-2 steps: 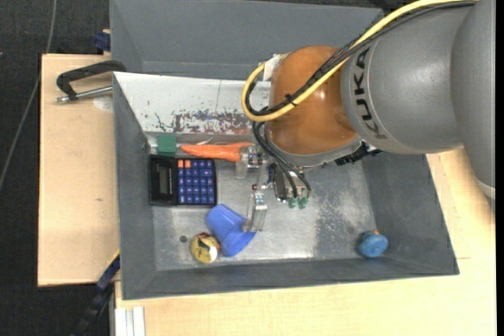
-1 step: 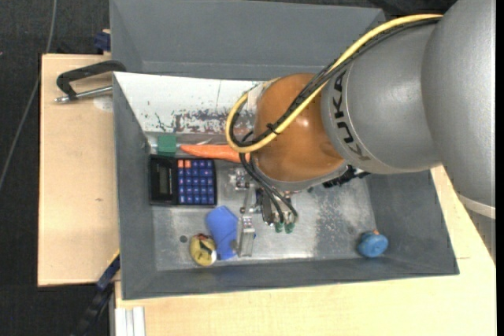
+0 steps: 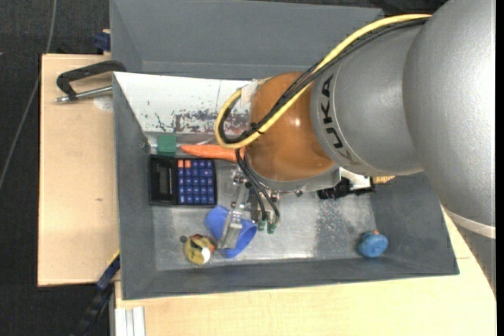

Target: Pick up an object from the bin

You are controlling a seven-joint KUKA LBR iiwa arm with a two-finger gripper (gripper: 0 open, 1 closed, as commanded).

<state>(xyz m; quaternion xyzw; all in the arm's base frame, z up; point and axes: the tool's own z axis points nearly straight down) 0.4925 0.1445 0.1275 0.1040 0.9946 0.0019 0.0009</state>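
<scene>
Grasp step. Hand (image 3: 236, 226) down at blue curved piece (image 3: 241, 241), below the calculator (image 3: 183, 179); apart or together: cannot tell. Next: clamp, lift straight.

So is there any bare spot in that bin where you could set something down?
Yes: the widest bare floor lies between the curved blue piece under the gripper and the blue lump near the right wall. A smaller patch sits between the calculator and the front wall. The left side is crowded: calculator, green block, orange stick, a small yellowish ball.
</scene>
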